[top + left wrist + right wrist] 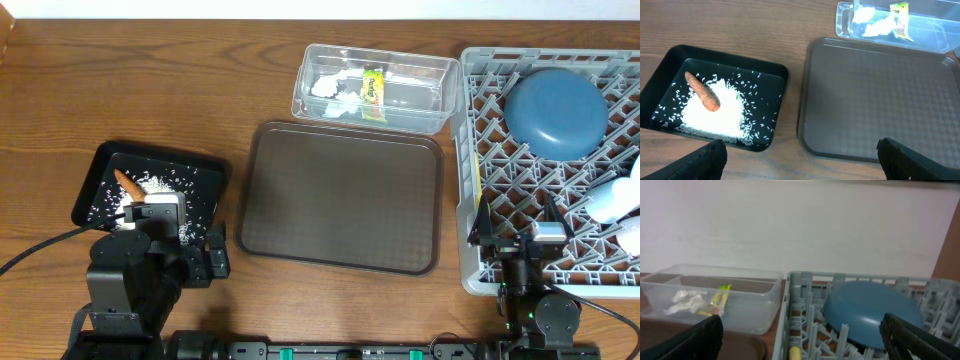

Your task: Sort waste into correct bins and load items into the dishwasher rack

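A shallow black tray at the left holds an orange carrot piece on loose white rice. The clear tub at the back holds crumpled white paper and a yellow-green wrapper. The grey dishwasher rack carries a blue round dish bottom up, pale cups and a cream spoon. My left gripper stands open near the black tray's front corner. Over the rack's front left, my right gripper is open too.
A flat brown serving tray lies between the black tray and the rack, bare of objects. Wooden tabletop surrounds everything. A pale wall rises behind the tub and rack.
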You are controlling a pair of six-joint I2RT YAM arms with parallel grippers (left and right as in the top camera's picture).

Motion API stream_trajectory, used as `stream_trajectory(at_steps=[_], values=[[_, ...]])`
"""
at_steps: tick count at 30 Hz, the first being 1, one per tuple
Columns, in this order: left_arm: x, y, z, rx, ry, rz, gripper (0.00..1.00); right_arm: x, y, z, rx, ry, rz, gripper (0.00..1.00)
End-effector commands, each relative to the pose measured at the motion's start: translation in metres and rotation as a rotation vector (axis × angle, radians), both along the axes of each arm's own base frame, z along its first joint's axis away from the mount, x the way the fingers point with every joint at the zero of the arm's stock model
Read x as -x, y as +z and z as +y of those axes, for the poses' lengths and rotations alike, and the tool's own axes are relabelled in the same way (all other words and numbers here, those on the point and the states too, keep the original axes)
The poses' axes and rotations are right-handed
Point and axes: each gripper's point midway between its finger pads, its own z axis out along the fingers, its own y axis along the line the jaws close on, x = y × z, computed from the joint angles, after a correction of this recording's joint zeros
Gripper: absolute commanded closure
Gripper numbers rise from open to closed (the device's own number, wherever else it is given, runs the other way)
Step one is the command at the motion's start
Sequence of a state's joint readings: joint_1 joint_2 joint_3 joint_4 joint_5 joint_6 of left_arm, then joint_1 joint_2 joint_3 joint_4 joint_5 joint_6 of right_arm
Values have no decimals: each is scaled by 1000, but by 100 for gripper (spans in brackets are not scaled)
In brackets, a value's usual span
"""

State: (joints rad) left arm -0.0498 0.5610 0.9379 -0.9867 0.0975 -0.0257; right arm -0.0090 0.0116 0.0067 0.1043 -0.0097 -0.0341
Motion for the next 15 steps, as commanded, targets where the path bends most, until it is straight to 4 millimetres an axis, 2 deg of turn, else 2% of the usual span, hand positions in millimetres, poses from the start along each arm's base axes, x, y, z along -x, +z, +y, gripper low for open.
stream_trajectory(at_steps=[1, 4, 15], values=[[0, -2, 0, -2, 1, 5, 2, 0, -5, 0, 83, -10, 18, 1], [0, -2, 0, -2, 1, 5, 2, 0, -44, 1, 46, 1, 176, 1], [0, -2, 0, -2, 1, 5, 2, 0, -44, 4, 11, 13, 176, 1]])
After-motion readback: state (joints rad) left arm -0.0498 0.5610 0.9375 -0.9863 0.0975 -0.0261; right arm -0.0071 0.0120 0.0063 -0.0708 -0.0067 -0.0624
